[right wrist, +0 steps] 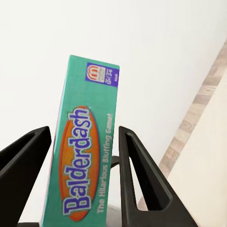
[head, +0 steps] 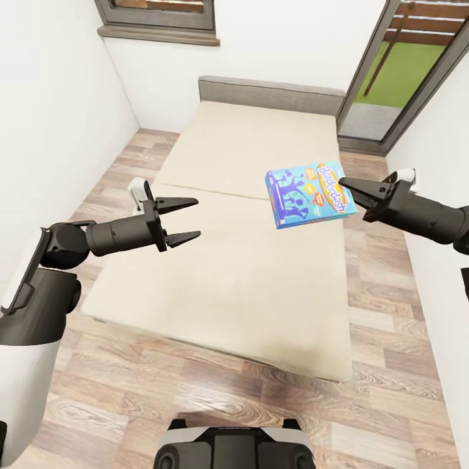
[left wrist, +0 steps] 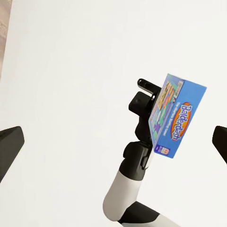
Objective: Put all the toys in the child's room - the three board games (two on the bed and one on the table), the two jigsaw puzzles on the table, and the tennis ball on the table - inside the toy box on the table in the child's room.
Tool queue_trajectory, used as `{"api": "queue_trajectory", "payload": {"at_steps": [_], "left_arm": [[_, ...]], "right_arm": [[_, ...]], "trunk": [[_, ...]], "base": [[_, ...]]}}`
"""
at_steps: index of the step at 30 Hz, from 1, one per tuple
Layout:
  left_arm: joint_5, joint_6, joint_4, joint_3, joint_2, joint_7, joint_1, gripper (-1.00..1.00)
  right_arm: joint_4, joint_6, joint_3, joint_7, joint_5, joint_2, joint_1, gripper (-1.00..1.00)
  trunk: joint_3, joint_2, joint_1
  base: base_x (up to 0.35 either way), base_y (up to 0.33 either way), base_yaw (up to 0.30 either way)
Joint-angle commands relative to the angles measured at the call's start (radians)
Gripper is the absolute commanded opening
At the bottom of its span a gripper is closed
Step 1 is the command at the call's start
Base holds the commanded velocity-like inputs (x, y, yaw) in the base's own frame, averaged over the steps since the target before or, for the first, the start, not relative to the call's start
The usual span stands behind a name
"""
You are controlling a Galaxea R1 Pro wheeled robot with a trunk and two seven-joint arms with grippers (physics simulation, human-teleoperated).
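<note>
Head view: right pincer at 3 o'clock pinching flat blue "Balderdash" board game box, lifted above wide beige-mattress bed. Left pincer at 9 o'clock spread, empty, over the bed.

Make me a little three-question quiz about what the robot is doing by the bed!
1. True or false: the right gripper is shut on the Balderdash box.
2. Which best describes the left gripper? A) open and empty B) holding a ball C) pressing on the bed
3. Fill in: the box is held up above the ____.

Key: 1 true; 2 A; 3 bed
</note>
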Motion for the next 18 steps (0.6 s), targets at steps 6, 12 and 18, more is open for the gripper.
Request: {"api": "queue_trajectory", "payload": {"at_steps": [6, 12, 18], "left_arm": [[0.010, -0.001, 0.000, 0.000, 0.002, 0.011, -0.001, 1.00], [0.010, -0.001, 0.000, 0.000, 0.005, 0.012, 0.000, 1.00], [0.010, -0.001, 0.000, 0.001, 0.006, 0.012, 0.000, 1.00]], "right_arm": [[0.001, 0.002, 0.001, 0.011, 0.009, -0.001, 0.002, -1.00], [0.001, 0.002, 0.002, 0.011, 0.009, -0.001, 0.003, -1.00], [0.001, 0.002, 0.003, 0.010, 0.009, 0.000, 0.005, -1.00]], "trunk": [[0.009, -0.002, 0.001], [0.018, -0.002, 0.001], [0.028, -0.002, 0.001]], "base": [[0.000, 0.000, 0.000], [0.000, 0.000, 0.000], [0.000, 0.000, 0.000]]}}
